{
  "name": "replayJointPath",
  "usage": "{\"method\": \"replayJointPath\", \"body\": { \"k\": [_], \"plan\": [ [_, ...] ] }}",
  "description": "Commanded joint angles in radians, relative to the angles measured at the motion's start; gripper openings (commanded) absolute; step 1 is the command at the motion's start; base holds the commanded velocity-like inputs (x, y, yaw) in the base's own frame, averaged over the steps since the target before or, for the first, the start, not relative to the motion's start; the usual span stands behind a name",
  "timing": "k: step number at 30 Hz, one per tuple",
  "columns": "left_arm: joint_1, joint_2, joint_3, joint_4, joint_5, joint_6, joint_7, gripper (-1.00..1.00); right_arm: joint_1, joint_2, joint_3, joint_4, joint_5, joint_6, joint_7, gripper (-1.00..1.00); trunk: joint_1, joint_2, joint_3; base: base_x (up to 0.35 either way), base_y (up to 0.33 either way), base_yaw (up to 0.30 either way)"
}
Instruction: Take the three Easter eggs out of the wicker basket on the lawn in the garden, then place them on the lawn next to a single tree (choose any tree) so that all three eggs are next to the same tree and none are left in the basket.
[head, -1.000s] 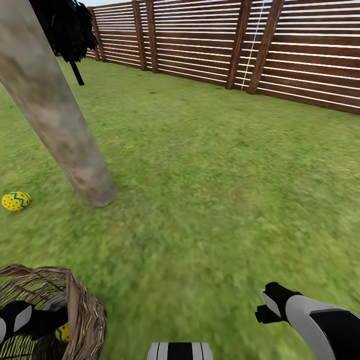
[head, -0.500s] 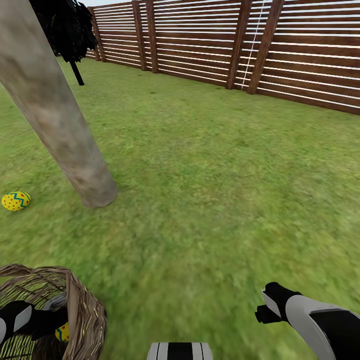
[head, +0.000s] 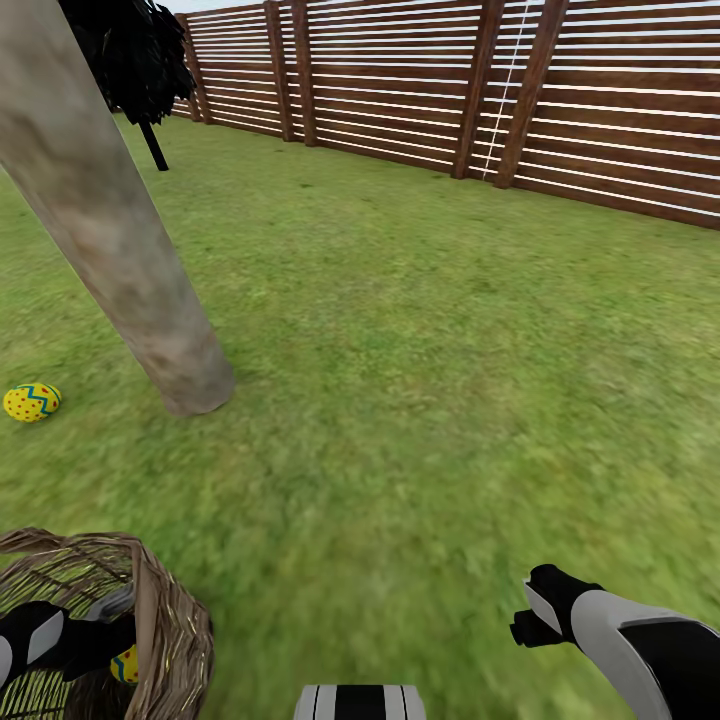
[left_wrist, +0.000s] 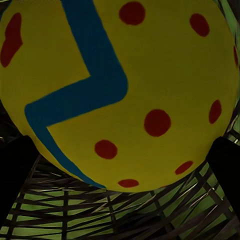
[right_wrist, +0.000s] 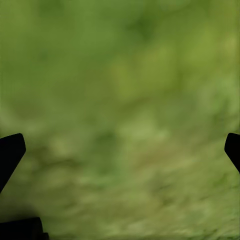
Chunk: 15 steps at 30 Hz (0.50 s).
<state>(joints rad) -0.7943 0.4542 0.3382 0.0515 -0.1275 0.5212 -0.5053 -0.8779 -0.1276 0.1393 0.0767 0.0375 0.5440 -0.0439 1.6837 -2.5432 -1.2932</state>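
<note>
Two Easter eggs show: one (left_wrist: 120, 90) sits inside the wicker basket (head: 165, 640) at the near left, between the dark fingertips (left_wrist: 15, 170) of the left gripper (head: 115, 640), which reaches into the basket; whether those fingers press the egg I cannot tell. The other egg (head: 31, 401) lies on the lawn (head: 430, 380) just left of the tree (head: 120, 260) trunk's foot. At the near right, the right gripper (right_wrist: 120, 150) hangs over grass, fingers wide apart and holding nothing. A slatted fence (head: 560, 100) runs along the far side.
</note>
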Motion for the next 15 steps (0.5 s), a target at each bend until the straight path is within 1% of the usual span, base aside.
{"method": "replayJointPath", "body": {
  "k": [1,5,7,9,10,15],
  "plan": [
    [0.0,-0.019,0.015,0.002,-0.006,0.003,-0.002,-1.0,-0.001,0.0,0.003,0.002,0.004,0.002,0.001,1.0,0.0,0.0,-0.001,0.0,0.0,0.0],
    [0.0,-0.02,0.015,0.002,-0.007,0.003,-0.002,-1.0,-0.001,0.0,0.003,0.002,0.004,0.002,0.001,1.0,0.0,0.0,-0.001,-0.029,0.0,0.0],
    [0.0,-0.027,0.015,0.002,-0.007,0.003,-0.002,-1.0,-0.001,0.0,0.002,0.002,0.004,0.002,0.001,1.0,0.0,0.0,-0.001,-0.26,0.032,0.0],
    [0.0,-0.029,0.015,0.002,-0.008,0.003,-0.002,-1.0,-0.001,0.0,0.003,0.002,0.004,0.002,0.001,1.0,0.0,0.0,-0.001,-0.303,0.107,0.0],
    [0.0,-0.029,0.015,0.002,-0.008,0.003,-0.002,-1.0,-0.001,0.0,0.003,0.002,0.004,0.002,0.001,1.0,0.0,0.0,-0.001,-0.126,0.057,0.0],
    [0.0,-0.032,0.015,0.002,-0.008,0.003,-0.002,-1.0,-0.001,0.0,0.003,0.002,0.004,0.002,0.001,1.0,0.0,0.0,-0.001,-0.018,0.008,0.0]
  ]
}}
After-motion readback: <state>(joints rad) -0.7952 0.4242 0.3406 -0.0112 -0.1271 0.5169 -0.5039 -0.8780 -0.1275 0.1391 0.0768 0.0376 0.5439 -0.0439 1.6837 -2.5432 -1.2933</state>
